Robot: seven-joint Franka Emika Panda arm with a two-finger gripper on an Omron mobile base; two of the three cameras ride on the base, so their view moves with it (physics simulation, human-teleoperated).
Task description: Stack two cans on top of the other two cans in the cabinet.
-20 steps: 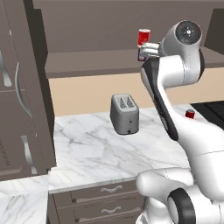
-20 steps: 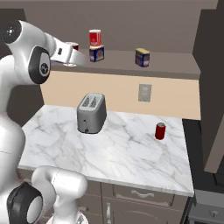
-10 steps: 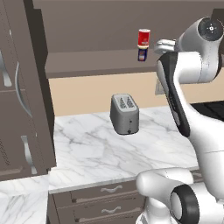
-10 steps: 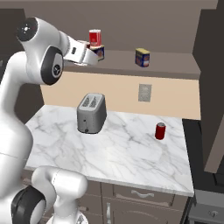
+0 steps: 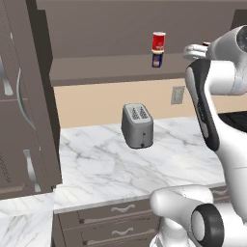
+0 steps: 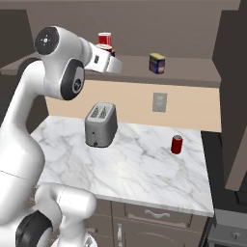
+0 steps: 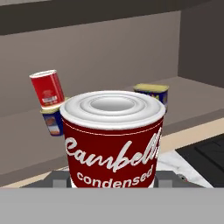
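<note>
A grey two-slot toaster (image 5: pixel 137 125) stands upright on the white marbled counter (image 5: pixel 96 169), well back from its front edge. A wall outlet (image 6: pixel 159 102) sits on the beige backsplash behind. Drawers with curved silver handles (image 5: pixel 120 208) run below the counter, and a tall door (image 5: pixel 19 96) rises at the left

Open shelf of cabinet (image 6: pixel 193 72): bare blue tin (image 6: pixel 157 63) stands free, open room around it; stacked tin (image 5: pixel 157 59) well apart
</note>
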